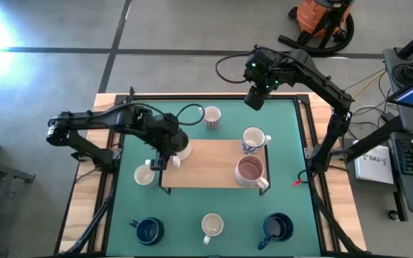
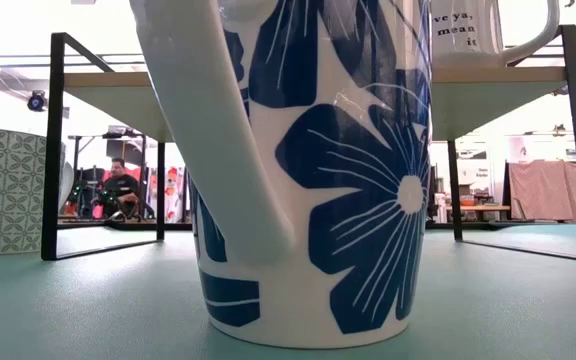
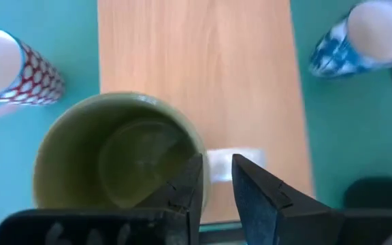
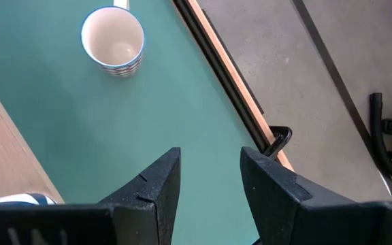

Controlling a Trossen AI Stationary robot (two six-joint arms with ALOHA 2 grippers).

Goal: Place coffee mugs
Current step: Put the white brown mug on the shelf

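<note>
One olive-green mug (image 3: pixel 118 160) sits on the wooden shelf (image 3: pixel 196 75), its rim between the left tool's (image 3: pixel 215 184) slightly parted fingers.

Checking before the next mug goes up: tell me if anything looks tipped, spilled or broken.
Nothing stands out. The mugs seen from above stand upright, including the olive-green mug on the wooden shelf by the left gripper's parted fingers. No spills or breakage show.

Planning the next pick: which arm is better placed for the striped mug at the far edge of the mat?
Right, likely. The right gripper hovers open near the striped mug, visible ahead in its wrist view. The left gripper is busy at the green-lined mug on the wooden shelf.
</note>
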